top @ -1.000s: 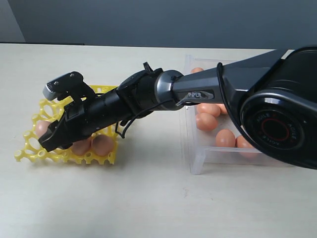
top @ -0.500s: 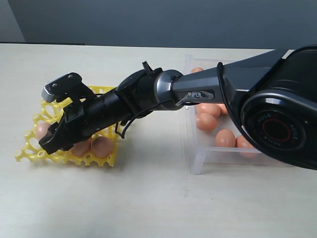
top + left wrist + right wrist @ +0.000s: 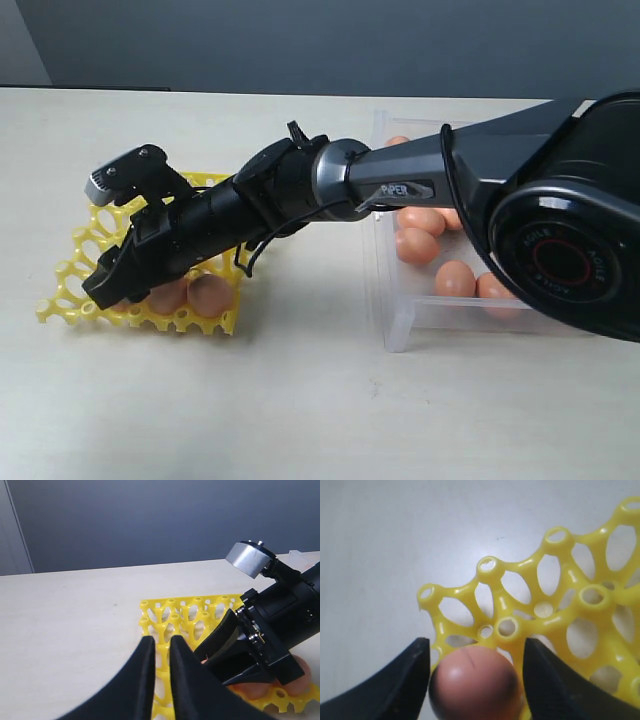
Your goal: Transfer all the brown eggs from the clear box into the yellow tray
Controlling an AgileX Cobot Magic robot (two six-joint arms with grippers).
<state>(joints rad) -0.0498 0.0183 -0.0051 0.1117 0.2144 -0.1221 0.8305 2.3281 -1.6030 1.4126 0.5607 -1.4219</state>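
Note:
The yellow tray (image 3: 75, 270) lies on the left of the table. My right gripper (image 3: 105, 290) reaches across onto its near left part. In the right wrist view this gripper (image 3: 475, 680) is open, with a brown egg (image 3: 472, 682) low between its fingers over the edge cups of the tray (image 3: 570, 615); a thin gap shows beside the egg. Two more eggs (image 3: 208, 294) sit in the tray's front row. On the right the clear box (image 3: 400, 325) holds several eggs (image 3: 418, 245), partly hidden by the arm. My left gripper (image 3: 161, 645) hovers shut and empty beside the tray (image 3: 185, 610).
The right arm's big black base (image 3: 560, 250) covers the right part of the clear box. The pale table (image 3: 300, 400) runs to a dark wall at the back. Bare tabletop lies between the tray and the box.
The right gripper's fingers have spread a little round the egg. The tray has shifted slightly to the right, and the egg seen at its left side is now behind the gripper.

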